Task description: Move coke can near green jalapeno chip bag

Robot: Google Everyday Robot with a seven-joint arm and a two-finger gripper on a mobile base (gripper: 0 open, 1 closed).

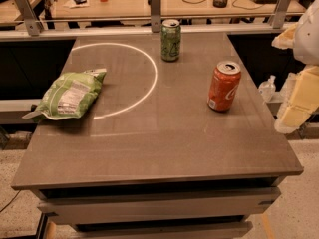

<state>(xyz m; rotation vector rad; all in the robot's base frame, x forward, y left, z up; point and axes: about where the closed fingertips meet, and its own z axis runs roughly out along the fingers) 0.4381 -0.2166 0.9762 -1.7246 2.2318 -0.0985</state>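
Note:
The coke can (224,86) stands upright on the right side of the grey table (164,143), red-orange with white script and a silver top. The green jalapeno chip bag (70,96) lies flat at the table's left edge, light green with a white label panel. The can and the bag are far apart, with a wide stretch of table between them. My gripper (292,68) is at the right edge of the view, beyond the table's right side and to the right of the coke can. Its pale yellow fingers (299,101) stand apart, open and empty.
A green soda can (170,40) stands upright at the table's back middle. A small clear bottle (267,87) sits just off the table's right side. A metal rail (149,30) runs behind the table, with a cluttered desk beyond it. A ring of reflected light lies on the tabletop.

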